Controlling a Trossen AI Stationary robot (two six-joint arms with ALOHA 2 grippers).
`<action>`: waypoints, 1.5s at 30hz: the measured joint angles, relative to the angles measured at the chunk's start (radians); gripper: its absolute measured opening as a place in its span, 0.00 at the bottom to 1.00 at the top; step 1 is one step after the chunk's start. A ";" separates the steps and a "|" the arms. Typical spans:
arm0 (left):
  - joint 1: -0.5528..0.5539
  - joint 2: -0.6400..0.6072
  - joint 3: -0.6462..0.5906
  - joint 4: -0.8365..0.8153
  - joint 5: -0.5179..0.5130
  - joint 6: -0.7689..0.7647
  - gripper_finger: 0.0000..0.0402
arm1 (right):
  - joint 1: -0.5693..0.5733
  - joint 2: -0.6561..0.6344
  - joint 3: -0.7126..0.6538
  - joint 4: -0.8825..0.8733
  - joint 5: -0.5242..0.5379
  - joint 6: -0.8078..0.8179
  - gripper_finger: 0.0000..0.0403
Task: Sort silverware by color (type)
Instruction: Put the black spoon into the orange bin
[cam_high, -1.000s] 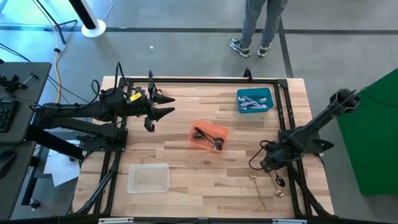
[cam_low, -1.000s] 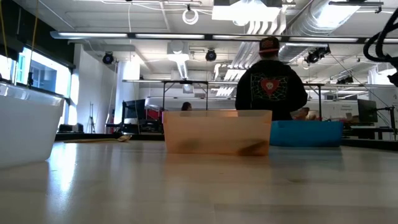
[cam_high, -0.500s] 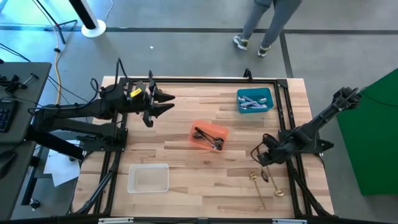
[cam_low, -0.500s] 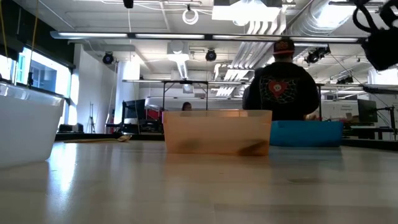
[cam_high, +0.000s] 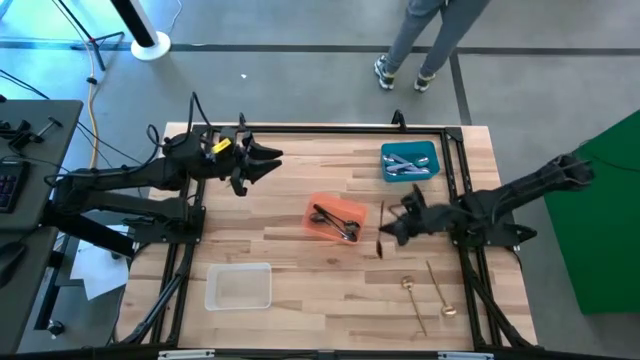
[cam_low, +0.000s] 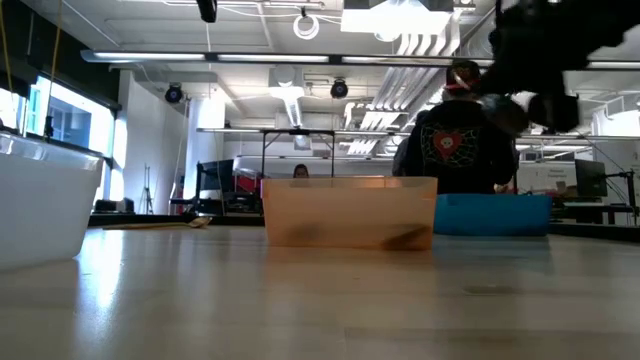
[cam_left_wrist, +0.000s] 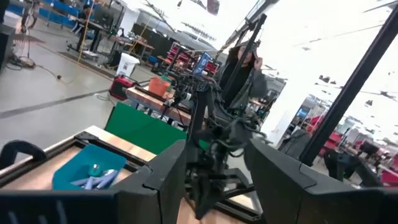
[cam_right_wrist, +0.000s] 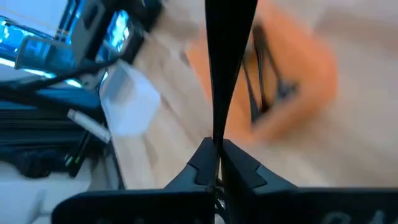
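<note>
My right gripper (cam_high: 392, 230) hovers above the table just right of the orange bin (cam_high: 336, 218) and is shut on a black piece of silverware (cam_high: 381, 228). The orange bin holds other black pieces (cam_high: 335, 222). Silver pieces lie in the blue bin (cam_high: 409, 161). Gold pieces (cam_high: 437, 290) lie flat on the wood near the right front corner. My left gripper (cam_high: 268, 160) hangs open and empty over the table's far left part. Its wrist view looks across at the blue bin (cam_left_wrist: 87, 171). My right gripper pinches the black piece between its two fingertips (cam_right_wrist: 208, 163). The thin dark strip (cam_right_wrist: 219, 118) rises from the tips and widens toward its free end. From above it lies across the fingers, which come from the table's right, slanting down. It is lifted clear of the table.
A clear white bin (cam_high: 238, 286) stands near the front left. A black frame (cam_high: 320, 128) rims the table. A person (cam_low: 455, 140) stands beyond the far edge. Bare wood lies between the orange and white bins.
My right gripper has risen from the table's near right corner and swung toward the orange bin, turning at the wrist, carrying the black piece up off the wood. The gold pieces stayed where they lay. My left gripper has rolled about its own axis.
</note>
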 joint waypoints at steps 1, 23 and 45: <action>-0.001 0.007 0.000 0.010 0.000 -0.008 0.40 | -0.032 0.010 0.019 0.008 -0.001 -0.052 0.00; -0.024 0.168 0.129 -0.003 0.060 0.187 0.40 | -0.393 0.392 0.722 -0.088 -0.267 -0.921 0.00; -0.024 0.167 0.129 -0.023 0.059 0.296 0.40 | -0.394 0.441 0.746 -0.076 -0.308 -0.961 0.00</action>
